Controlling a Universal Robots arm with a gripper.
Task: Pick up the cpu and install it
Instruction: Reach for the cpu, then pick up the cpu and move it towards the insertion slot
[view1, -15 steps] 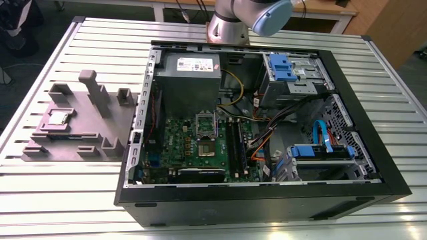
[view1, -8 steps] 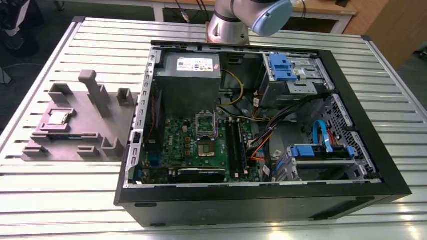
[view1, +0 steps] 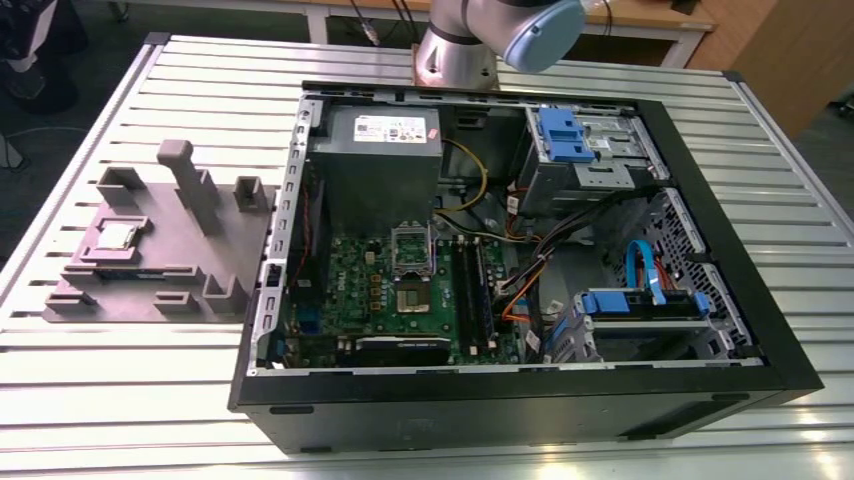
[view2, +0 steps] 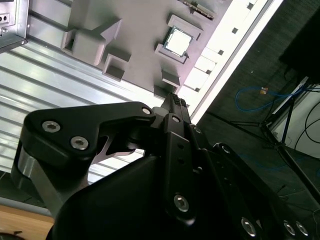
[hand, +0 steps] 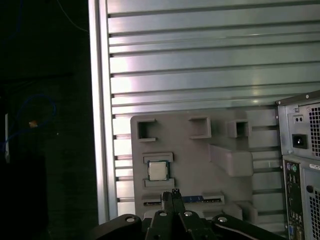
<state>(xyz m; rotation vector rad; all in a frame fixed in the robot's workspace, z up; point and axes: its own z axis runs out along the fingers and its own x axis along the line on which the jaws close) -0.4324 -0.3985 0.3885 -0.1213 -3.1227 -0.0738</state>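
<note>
The silver arm (view1: 487, 40), blue-grey cap at its joint, stands top centre in the exterior view; the first wrist view shows the black claw (hand: 173, 194) with fingers pressed together.

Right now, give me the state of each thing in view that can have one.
cpu, lying flat in the grey fixture, untouched.
gripper, shut, holding nothing, apart from the cpu.
computer case, on its side, side panel off, insides exposed.
</note>
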